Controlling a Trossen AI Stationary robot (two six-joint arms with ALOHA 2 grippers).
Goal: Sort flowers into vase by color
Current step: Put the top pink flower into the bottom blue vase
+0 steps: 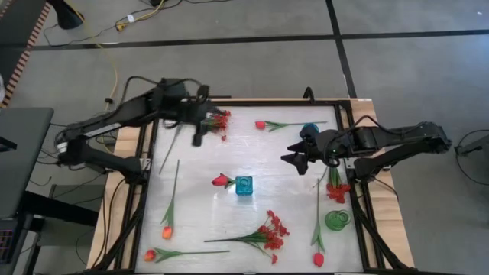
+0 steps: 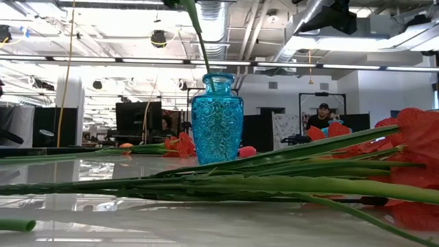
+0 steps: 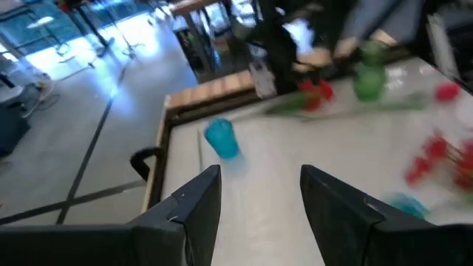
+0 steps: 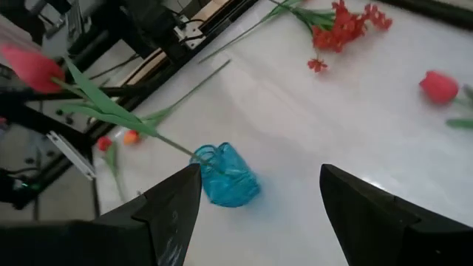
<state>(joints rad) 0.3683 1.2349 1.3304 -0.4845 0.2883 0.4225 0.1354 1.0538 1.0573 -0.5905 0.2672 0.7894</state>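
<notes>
Blue vase [image 1: 244,185] mid-table holding one red tulip [image 1: 221,181] — left pincer [image 3: 259,196] apart, right pincer [image 4: 259,192] apart, both empty

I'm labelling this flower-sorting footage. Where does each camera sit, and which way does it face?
High view: overhead, straight down on the table; both arms, left tool, right tool.
Low view: tabletop height, level across stems to the blue vase; no tools.
Left wrist view: over its open fingers toward the green vase.
Right wrist view: past its open fingers, down on the table.
Shared: the blue vase, in all four.
</notes>
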